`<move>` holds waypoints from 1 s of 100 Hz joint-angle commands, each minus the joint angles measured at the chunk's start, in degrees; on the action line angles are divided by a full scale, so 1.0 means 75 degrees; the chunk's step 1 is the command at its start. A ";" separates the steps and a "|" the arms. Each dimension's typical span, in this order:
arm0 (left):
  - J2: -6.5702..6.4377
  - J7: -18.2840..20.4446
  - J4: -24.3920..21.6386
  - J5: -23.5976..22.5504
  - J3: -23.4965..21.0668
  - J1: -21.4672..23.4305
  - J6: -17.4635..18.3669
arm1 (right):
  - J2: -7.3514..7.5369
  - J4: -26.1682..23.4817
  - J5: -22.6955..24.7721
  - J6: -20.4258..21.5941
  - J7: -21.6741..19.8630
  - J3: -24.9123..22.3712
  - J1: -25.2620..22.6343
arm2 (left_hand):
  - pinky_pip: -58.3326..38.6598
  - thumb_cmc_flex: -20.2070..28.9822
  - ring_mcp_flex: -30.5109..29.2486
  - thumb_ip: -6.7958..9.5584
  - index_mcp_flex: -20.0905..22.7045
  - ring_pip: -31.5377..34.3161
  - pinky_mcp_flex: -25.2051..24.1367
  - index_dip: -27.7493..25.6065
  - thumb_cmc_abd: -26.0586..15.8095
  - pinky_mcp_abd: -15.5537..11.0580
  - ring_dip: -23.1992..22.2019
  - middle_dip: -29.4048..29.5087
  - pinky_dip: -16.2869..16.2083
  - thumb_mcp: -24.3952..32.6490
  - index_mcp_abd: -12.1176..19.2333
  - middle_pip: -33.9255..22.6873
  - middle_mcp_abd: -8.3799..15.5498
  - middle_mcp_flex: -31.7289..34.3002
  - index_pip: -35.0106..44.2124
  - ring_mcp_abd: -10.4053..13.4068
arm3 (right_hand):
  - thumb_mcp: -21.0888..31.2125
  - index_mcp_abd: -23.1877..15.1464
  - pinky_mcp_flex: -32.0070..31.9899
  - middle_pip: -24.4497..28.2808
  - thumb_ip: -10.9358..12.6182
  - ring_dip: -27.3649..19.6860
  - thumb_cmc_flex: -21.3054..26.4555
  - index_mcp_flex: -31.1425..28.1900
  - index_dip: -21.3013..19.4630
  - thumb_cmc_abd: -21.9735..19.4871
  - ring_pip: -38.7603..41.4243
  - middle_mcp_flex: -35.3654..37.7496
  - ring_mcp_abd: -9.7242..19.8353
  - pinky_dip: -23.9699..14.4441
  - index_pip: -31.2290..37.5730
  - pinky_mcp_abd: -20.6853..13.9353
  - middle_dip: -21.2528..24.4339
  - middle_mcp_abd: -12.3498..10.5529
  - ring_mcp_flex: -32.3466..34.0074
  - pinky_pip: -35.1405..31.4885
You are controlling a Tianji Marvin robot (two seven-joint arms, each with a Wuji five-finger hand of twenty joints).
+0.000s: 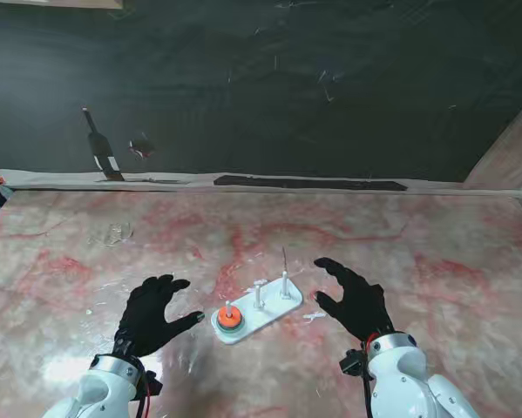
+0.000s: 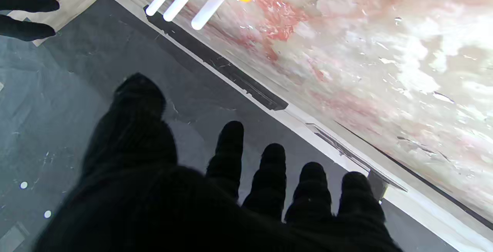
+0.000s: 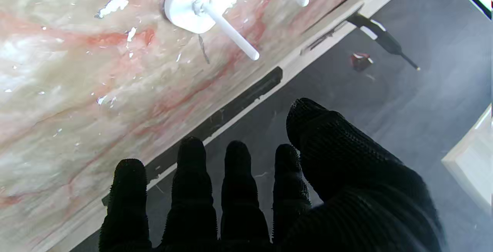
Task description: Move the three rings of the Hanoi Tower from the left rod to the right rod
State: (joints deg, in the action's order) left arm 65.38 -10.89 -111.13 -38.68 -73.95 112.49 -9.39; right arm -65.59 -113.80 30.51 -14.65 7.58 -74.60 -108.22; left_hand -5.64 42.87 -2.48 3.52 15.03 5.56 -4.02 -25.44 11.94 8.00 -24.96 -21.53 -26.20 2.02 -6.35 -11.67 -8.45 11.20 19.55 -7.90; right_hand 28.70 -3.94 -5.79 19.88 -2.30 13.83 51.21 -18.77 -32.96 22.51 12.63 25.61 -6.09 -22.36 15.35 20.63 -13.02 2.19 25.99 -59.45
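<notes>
Both the left hand [image 1: 153, 315] and right hand [image 1: 355, 299] hover spread and empty beside the white base [image 1: 262, 313]; a clumsy pinch at the stacked rings [image 1: 229, 320] could likely tip that light base

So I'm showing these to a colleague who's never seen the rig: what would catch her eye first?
Probably the two black-gloved hands, left hand and right hand, both open with fingers spread, flanking the small white Hanoi Tower base on the pink-veined marble table. Next, the bright orange-topped stack of rings on the left rod, with the middle rod and right rod bare.
</notes>
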 commanded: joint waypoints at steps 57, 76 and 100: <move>-0.0115 0.0516 0.0070 0.0185 -0.0058 -0.0117 0.0010 | 0.0087 -0.0001 0.0478 -0.0060 -0.0280 0.0129 0.0140 | 0.0191 -0.0255 0.0118 0.0082 -0.0676 -0.0372 0.0031 0.0070 -0.0056 -0.0053 0.0084 -0.0003 0.0239 -0.0283 0.0104 0.0405 0.0045 -0.0348 -0.0394 0.0145 | -0.0206 -0.0004 -0.0177 0.0024 -0.0088 -0.0219 -0.0433 0.0312 0.0024 0.0188 -0.0557 -0.0843 0.0220 0.0409 0.0122 -0.0234 0.0035 0.0023 -0.1079 0.0608; -0.0096 0.0394 -0.0073 0.0139 -0.0094 0.0070 -0.0006 | 0.0253 -0.0027 0.0896 0.0144 -0.0976 -0.0150 0.0275 | 0.0215 -0.0272 0.0110 0.0090 -0.0766 -0.0362 0.0043 0.0057 0.0018 -0.0049 0.0160 -0.0065 0.0322 -0.0281 0.0080 0.0433 0.0073 -0.0341 -0.0490 0.0161 | -0.0373 -0.0078 -0.0233 -0.0034 -0.0096 -0.0275 -0.0617 0.0373 0.0008 0.0346 -0.0762 -0.1061 0.0328 0.0568 0.0114 -0.0312 0.0085 -0.0156 -0.1478 0.1171; -0.0086 0.0280 -0.0207 0.0003 -0.0175 0.0264 -0.0053 | 0.0513 0.0602 0.1617 0.1153 -0.1989 -0.0395 0.0870 | 0.0219 -0.0299 0.0114 0.0099 -0.0806 -0.0370 0.0045 0.0064 0.0062 -0.0057 0.0201 -0.0076 0.0365 -0.0279 0.0063 0.0472 0.0125 -0.0357 -0.0573 0.0178 | -0.0319 -0.0184 -0.0246 0.0375 -0.0100 -0.0137 -0.1125 0.0561 -0.0142 0.1055 -0.0665 -0.1321 0.0667 0.0655 0.0049 -0.0550 -0.0101 -0.0376 -0.1592 0.2157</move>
State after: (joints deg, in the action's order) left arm 64.68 -8.46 -112.27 -38.44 -75.22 113.94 -9.63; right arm -62.60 -111.35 41.90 -6.78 -5.51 -77.36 -103.56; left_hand -4.97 42.23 -2.41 3.52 10.87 4.19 -3.50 -25.44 12.17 8.00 -23.88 -21.62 -24.10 0.97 -5.90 -9.26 -8.47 10.54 16.37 -7.77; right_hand 25.90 -3.97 -6.69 19.96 -2.28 12.52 45.67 -17.31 -33.14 27.27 6.21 18.39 -3.26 -18.65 16.16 18.10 -12.90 0.70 14.43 -45.55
